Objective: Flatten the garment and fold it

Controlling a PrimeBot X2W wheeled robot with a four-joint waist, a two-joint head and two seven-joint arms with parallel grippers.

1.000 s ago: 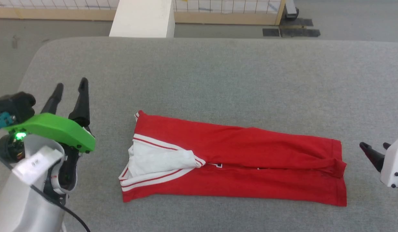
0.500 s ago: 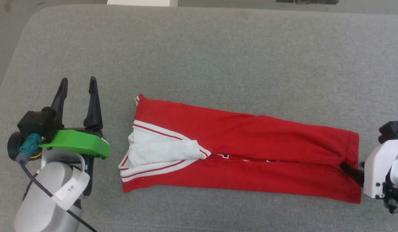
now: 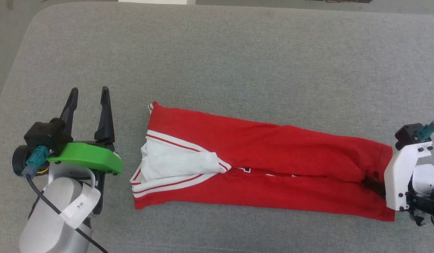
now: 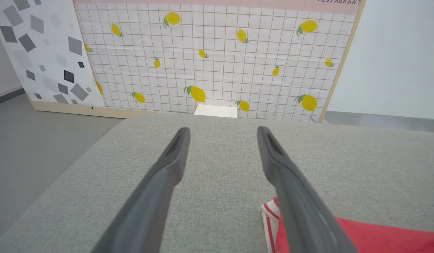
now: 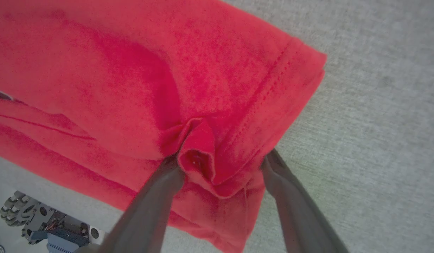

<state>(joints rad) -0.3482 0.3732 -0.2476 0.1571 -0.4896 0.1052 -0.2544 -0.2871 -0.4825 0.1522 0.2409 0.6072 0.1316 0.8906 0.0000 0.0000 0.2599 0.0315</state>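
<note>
At the hem end of the garment (image 3: 273, 158), the right gripper (image 5: 220, 163) is straddling a bunched red fold, fingers wide, tips touching the cloth. The left gripper (image 3: 89, 90) is hovering wide open beside the striped trim. Folded into a long strip, the garment is lying on a woven grey cushion (image 3: 238, 63).

Bunched garment (image 5: 132, 70) hem inside right gripper (image 5: 222, 162)

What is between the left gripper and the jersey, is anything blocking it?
Nothing visible. Only bare grey cushion lies between the open left gripper and the collar end of the jersey.
</note>
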